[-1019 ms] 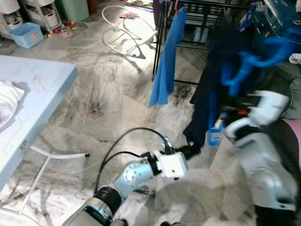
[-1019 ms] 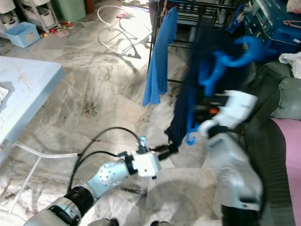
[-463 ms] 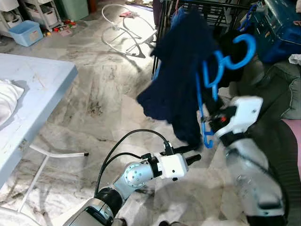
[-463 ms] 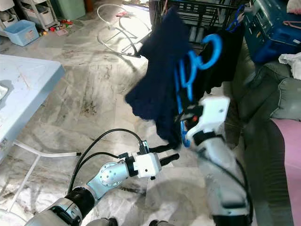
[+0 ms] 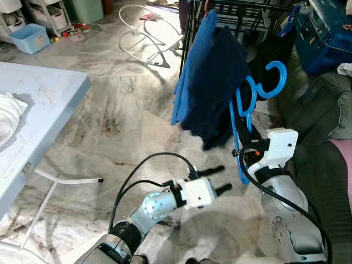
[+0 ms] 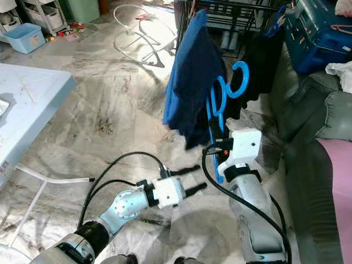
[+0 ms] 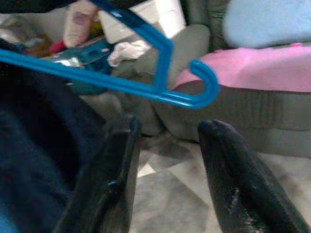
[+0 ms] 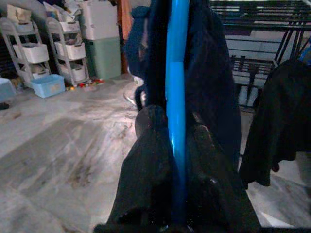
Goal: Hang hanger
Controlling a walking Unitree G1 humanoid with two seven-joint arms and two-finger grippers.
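My right gripper [image 5: 243, 144] is shut on the lower bar of a blue plastic hanger [image 5: 250, 104] and holds it upright, hook [image 5: 273, 80] on top. A navy garment [image 5: 212, 93] hangs on the hanger, just in front of the black drying rack [image 5: 236, 14]. In the right wrist view, the fingers [image 8: 146, 165] clamp the blue hanger bar [image 8: 176, 73]. My left gripper [image 5: 221, 180] is open and sits low over the floor, below the garment and apart from it. In the left wrist view, the hanger's end [image 7: 204, 87] lies beyond the spread fingertips [image 7: 127, 127].
A lighter blue cloth [image 5: 184, 93] and a black garment [image 5: 264, 55] hang on the rack. To the right is a dark sofa [image 5: 324, 110] with a blue case [image 5: 324, 33] behind it. A pale table [image 5: 49, 99] stands at the left. A white wire frame [image 5: 143, 33] lies on the marble floor.
A second ago my left gripper was at the garment's hem; now it is apart and lower. The right arm drew the hanger in, and the garment swung up, then settled hanging.
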